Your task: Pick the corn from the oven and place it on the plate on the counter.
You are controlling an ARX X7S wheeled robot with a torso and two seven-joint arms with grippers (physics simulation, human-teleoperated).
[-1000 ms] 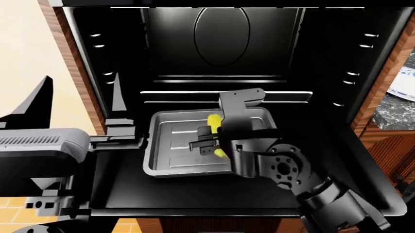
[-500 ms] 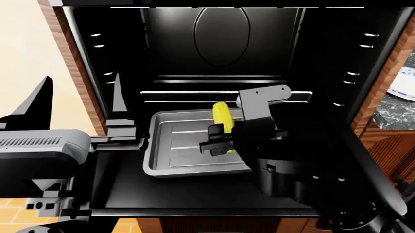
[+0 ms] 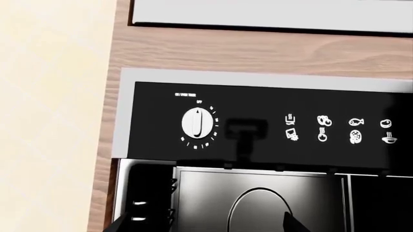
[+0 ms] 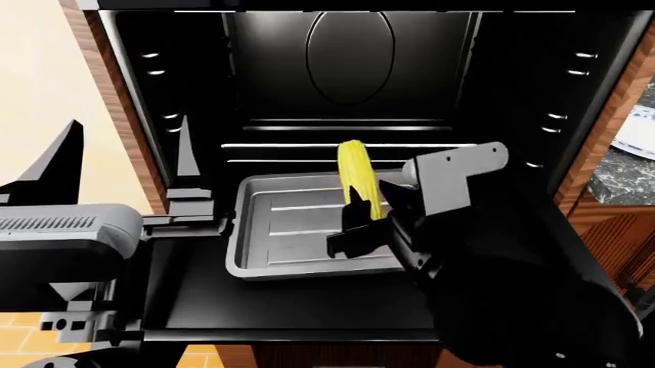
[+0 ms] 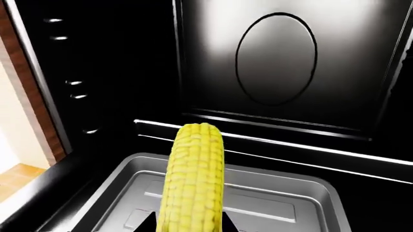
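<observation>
open black oven (image 4: 348, 77) ahead, dark cavity with an oval embossed back panel (image 5: 276, 58), bright wire rack rails (image 4: 153, 65) down both side walls, wood trim (image 4: 107, 92) framing the opening. grey baking tray (image 4: 276, 238) sitting on the oven's lower shelf, ribbed floor showing. pale cream wall (image 4: 41, 92) off to the left side. sliver of dark veined counter (image 4: 619, 180) at the far right edge of the head view, with a bit of the blue-rimmed white plate (image 4: 640, 134) on it, well apart from the oven's inside. in the left wrist view, a black control panel (image 3: 271, 125) above the cavity, with a white dial (image 3: 197, 122) and a row of small white icons (image 3: 322, 128).

corn (image 4: 358, 184) lifted above the tray, not lying on it. long axis closer to level than upright, blunt far end pointing toward the back wall, near end hidden among the fingers. in the right wrist view, cob (image 5: 192, 179) running straight away from the camera toward the rear rails, over the tray's middle.

right gripper (image 4: 360, 226) closed narrowly around the corn's near part, dark fingers pressing both sides. left gripper: only a bulky grey and black arm (image 4: 61, 230) at the lower left of the head view, outside the oven; cannot tell how far open.
</observation>
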